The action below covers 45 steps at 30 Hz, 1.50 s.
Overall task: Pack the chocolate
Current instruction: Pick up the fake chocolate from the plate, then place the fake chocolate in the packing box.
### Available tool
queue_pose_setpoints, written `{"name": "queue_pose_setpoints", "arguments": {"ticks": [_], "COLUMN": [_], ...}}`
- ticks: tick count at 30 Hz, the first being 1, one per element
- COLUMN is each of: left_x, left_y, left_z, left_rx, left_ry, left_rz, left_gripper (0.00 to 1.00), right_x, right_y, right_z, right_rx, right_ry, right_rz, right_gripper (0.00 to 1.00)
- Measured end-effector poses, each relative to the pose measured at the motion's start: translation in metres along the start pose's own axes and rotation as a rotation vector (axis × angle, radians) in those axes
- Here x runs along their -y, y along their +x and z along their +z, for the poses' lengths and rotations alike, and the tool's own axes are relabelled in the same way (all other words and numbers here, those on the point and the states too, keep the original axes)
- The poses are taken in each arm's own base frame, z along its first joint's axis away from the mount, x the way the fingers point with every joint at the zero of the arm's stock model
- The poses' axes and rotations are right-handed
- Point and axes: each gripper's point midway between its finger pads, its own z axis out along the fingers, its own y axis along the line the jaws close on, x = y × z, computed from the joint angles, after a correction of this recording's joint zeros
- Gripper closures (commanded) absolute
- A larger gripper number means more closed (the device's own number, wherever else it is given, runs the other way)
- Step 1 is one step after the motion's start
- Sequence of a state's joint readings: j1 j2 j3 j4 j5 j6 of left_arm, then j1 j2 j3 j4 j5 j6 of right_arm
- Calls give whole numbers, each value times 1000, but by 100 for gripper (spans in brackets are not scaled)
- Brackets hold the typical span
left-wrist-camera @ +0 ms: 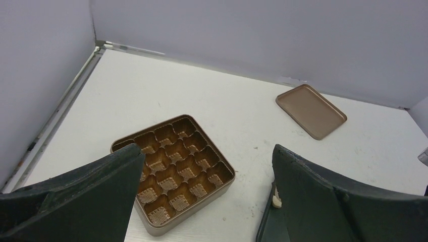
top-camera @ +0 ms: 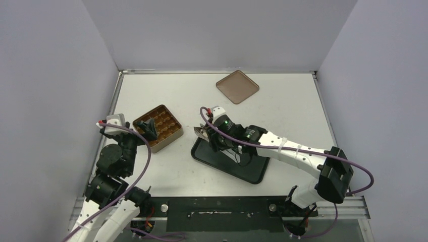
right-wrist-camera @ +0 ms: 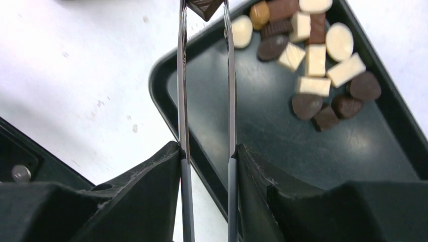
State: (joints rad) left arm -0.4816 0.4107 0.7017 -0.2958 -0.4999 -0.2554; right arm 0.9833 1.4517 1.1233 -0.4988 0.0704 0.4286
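Observation:
Several dark and cream chocolate pieces [right-wrist-camera: 315, 60] lie heaped at the far end of the black tray [right-wrist-camera: 262, 136]. My right gripper [right-wrist-camera: 207, 151] is shut on a pair of metal tongs [right-wrist-camera: 231, 101]. The tong tips pinch one dark chocolate [right-wrist-camera: 204, 7] just past the tray's corner, above the white table. In the top view the right gripper [top-camera: 218, 135] sits over the tray's [top-camera: 229, 164] left end, tongs pointing toward the gold-brown tin [top-camera: 160, 128]. The tin's [left-wrist-camera: 174, 169] cells show empty. My left gripper [left-wrist-camera: 207, 151] hangs open over the tin's near side.
The flat brown lid [top-camera: 237, 86] lies at the back of the table, also seen in the left wrist view as the lid [left-wrist-camera: 311, 111]. Grey walls close in the left, back and right. A strip of white table separates tin and tray.

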Motion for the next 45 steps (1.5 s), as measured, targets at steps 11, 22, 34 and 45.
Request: {"name": "queue_pose_setpoints", "arguments": {"ticks": [11,22,34,45], "left_x": [-22,-29,-29,-28], "left_y": [-31,-33,-31,-31], "left_z": [-24,-29,-29,-30], "left_rx": [141,169,168,170], "left_ry": [-57,-74,-71,-65], "left_rz": [-76,-92,-92,-94], "left_gripper": [3,3,3,3], "right_x": [-41,-78,-86,-73], "right_y": [-78,-122,-136,-129], "right_z": [33,106,151,164], "right_rx": [137,156,152,123], "right_ry": [-84,-135,-109,-65], "right_rz": [-11,-35,-61,-68], "right_gripper": [100,96,91,64]}}
